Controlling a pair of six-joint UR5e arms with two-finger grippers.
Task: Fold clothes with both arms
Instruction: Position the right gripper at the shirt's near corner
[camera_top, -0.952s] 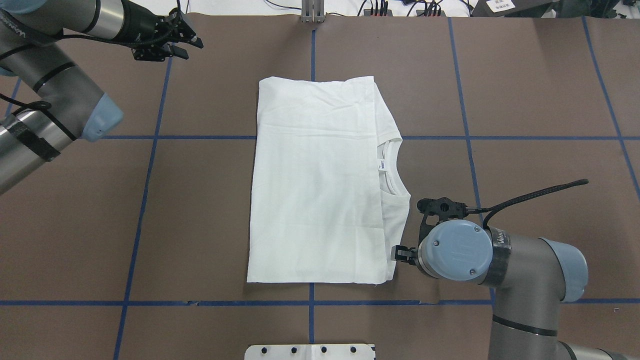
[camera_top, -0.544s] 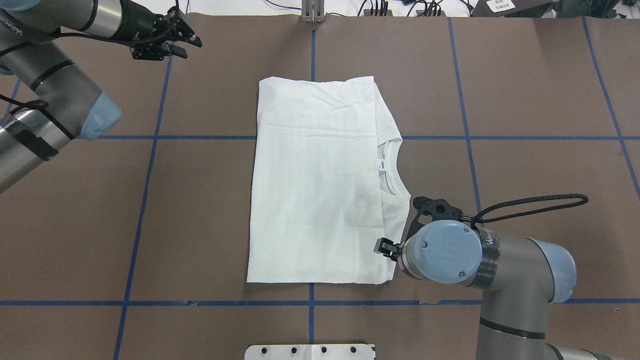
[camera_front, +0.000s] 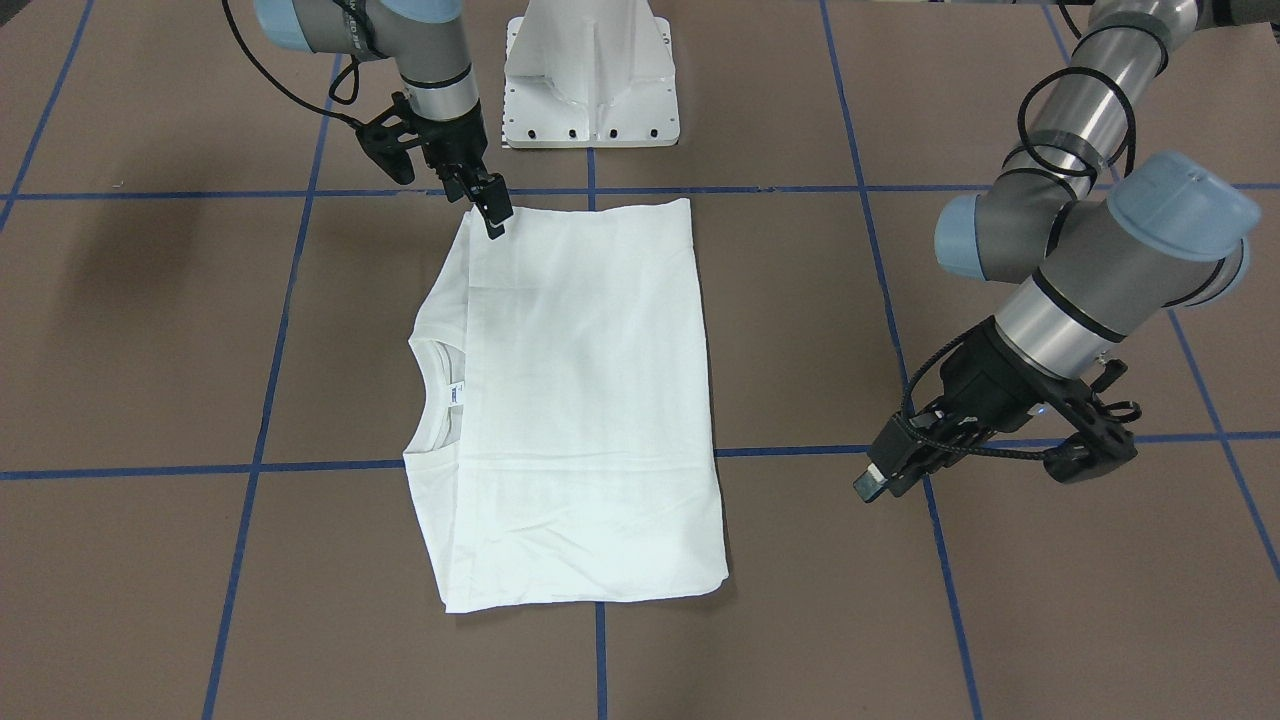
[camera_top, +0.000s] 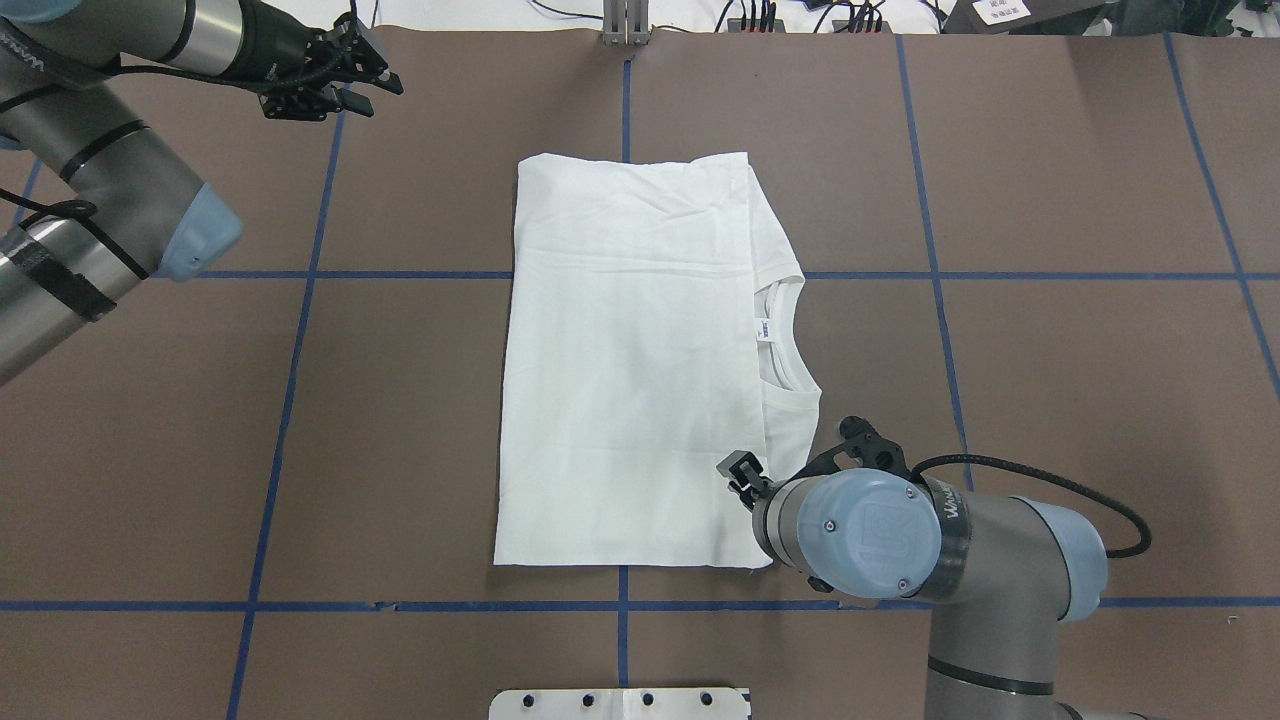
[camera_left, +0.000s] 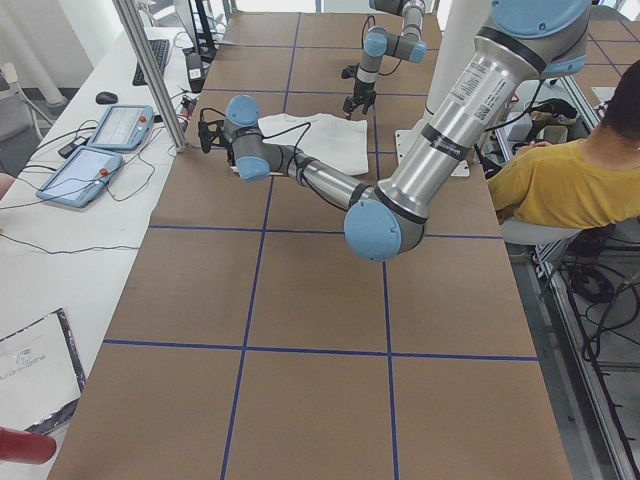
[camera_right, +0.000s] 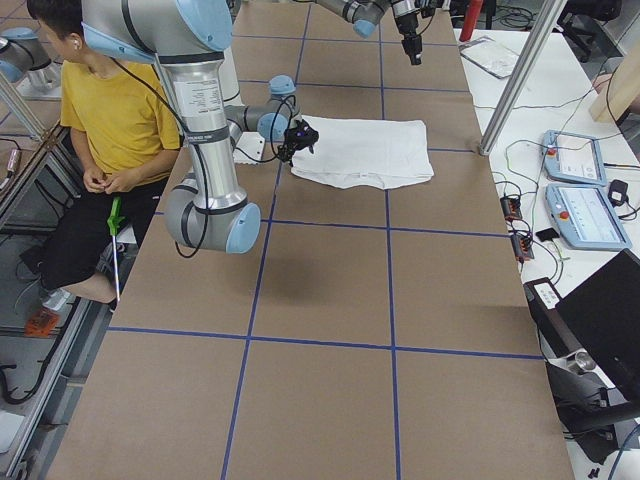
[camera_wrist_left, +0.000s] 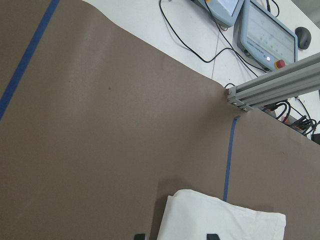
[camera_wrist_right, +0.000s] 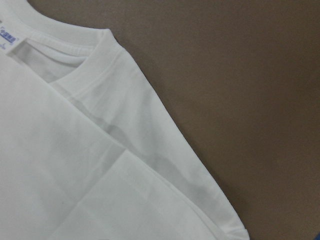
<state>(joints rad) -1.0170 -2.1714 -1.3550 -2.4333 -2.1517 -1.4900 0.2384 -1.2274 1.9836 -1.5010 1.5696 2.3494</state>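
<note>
Counter (camera_top: 400, 400): brown-covered, marked into a grid by blue tape lines (camera_top: 287, 400). White pedestal base (camera_front: 590, 70): stood at the counter's robot-side edge, midway along. Aluminium post (camera_right: 520, 75): rose upright at the counter's opposite edge. White side table (camera_left: 40, 260): ran along that same edge and carried two touchscreen pendants (camera_left: 122, 125), a mouse (camera_left: 106, 97) and loose cables. Person in a yellow shirt (camera_left: 560, 185): sat just beside the counter's robot-side edge.

One white T-shirt (camera_top: 630, 370), two arms (camera_top: 110, 190) (camera_top: 1010, 560), two claws (camera_top: 383, 96) (camera_top: 740, 472), one pedestal base (camera_front: 590, 70), one person (camera_left: 570, 180)
</note>
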